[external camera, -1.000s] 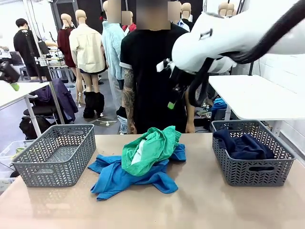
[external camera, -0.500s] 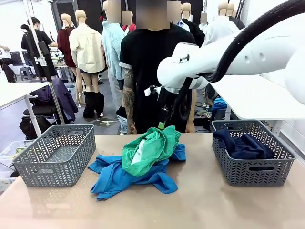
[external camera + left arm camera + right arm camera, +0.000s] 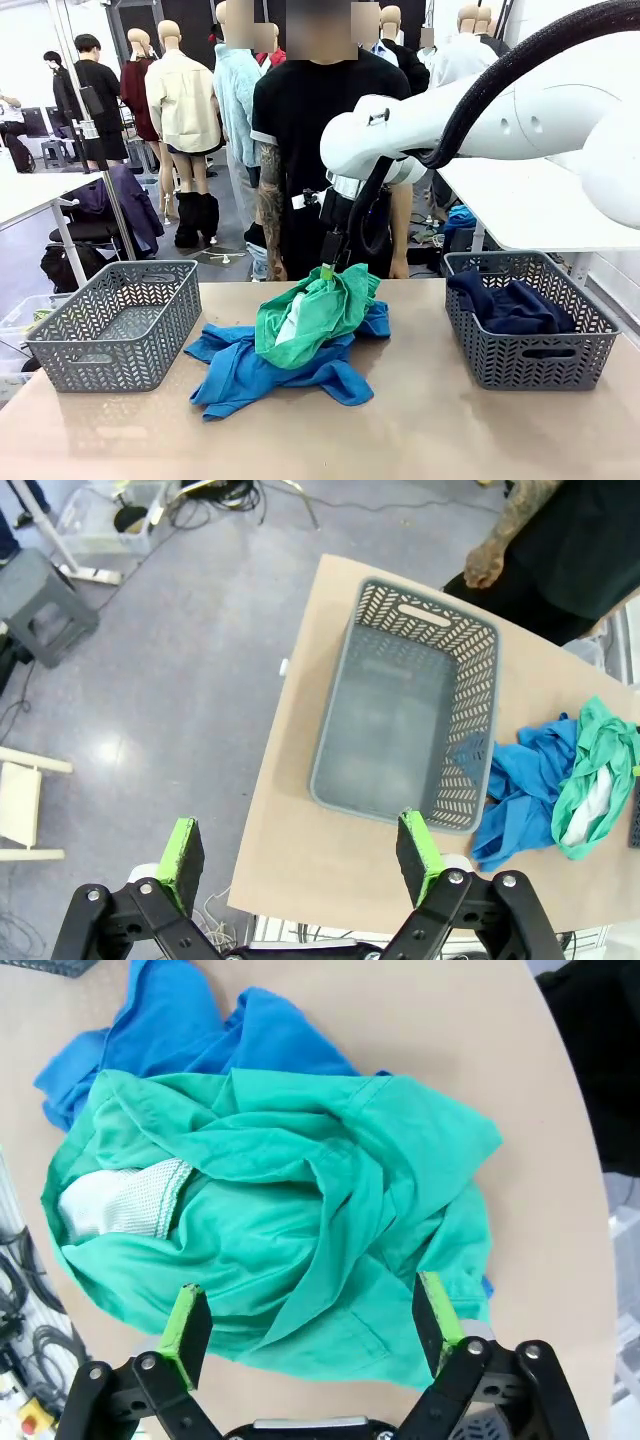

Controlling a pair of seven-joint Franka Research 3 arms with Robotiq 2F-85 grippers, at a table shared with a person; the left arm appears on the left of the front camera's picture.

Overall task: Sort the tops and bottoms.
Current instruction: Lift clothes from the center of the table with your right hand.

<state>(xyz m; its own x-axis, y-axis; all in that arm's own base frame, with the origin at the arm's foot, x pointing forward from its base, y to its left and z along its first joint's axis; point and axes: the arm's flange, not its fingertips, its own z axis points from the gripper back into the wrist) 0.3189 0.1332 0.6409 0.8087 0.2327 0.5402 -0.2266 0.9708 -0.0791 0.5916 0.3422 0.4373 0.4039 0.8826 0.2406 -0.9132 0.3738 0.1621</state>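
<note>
A sea-green garment [image 3: 318, 312] with a white lining lies bunched on top of bright blue garments [image 3: 245, 375] at the table's middle. A dark navy garment [image 3: 508, 305] sits in the right basket [image 3: 530, 365]. My right gripper [image 3: 328, 268] hangs open just above the far edge of the green garment. In the right wrist view its fingers straddle the green garment [image 3: 290, 1220] from above, right gripper [image 3: 310, 1318] open, blue cloth [image 3: 200, 1030] beyond. My left gripper [image 3: 300, 850] is open, high over the floor beside the table, with the blue garments [image 3: 525, 785] and the green garment [image 3: 595, 780] at the right.
An empty grey basket [image 3: 115, 320] stands at the table's left, also below the left wrist as the grey basket [image 3: 400, 730]. A person in a black shirt [image 3: 320, 150] stands at the far edge, a hand [image 3: 485, 570] hanging near the left basket.
My right arm has swung left and down, bringing its open gripper from high at the right to just over the green garment. The garments have not moved.
</note>
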